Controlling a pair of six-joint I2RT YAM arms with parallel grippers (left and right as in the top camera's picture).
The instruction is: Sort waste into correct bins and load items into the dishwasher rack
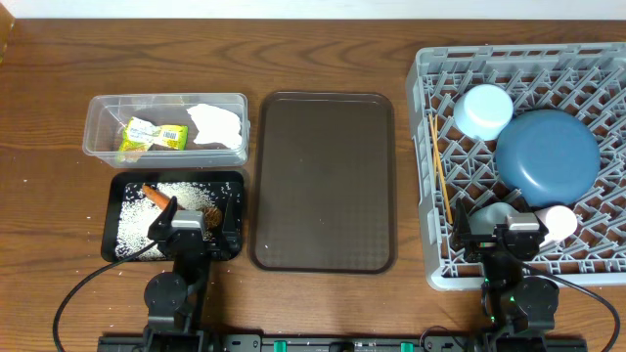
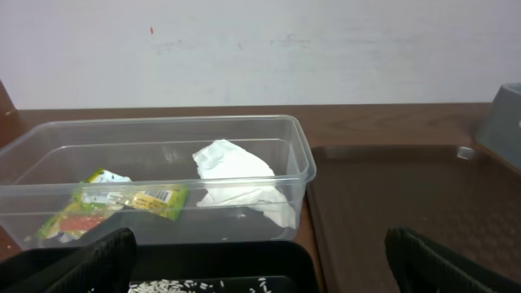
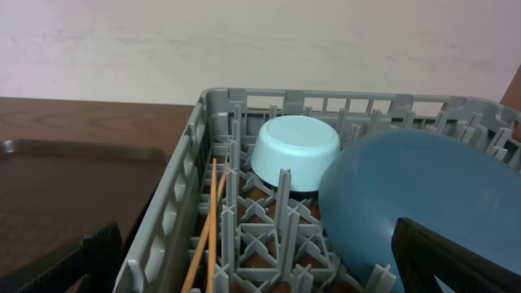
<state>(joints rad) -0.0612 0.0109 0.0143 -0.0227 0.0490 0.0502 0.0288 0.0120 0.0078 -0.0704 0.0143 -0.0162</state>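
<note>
The clear tub (image 1: 98, 110) holds the white napkin (image 1: 216, 125) and the yellow-green wrapper (image 1: 154, 135); both show in the left wrist view, napkin (image 2: 240, 181) and wrapper (image 2: 114, 205). The black tray (image 1: 115, 188) holds the carrot (image 1: 156, 196), a brown piece (image 1: 213, 212) and rice (image 1: 137, 223). The grey rack (image 1: 430, 156) holds the blue plate (image 1: 546, 154), light-blue cup (image 1: 484, 110), pink cup (image 1: 558, 223), pale bowl (image 1: 497, 215) and chopsticks (image 1: 441, 168). My left gripper (image 2: 260, 260) is open and empty over the black tray. My right gripper (image 3: 260, 260) is open and empty over the rack's front.
A dark brown serving tray (image 1: 325, 181) lies between the bins and the rack. A few rice grains lie on the wood left of the black tray. The wooden table runs to a white wall at the back.
</note>
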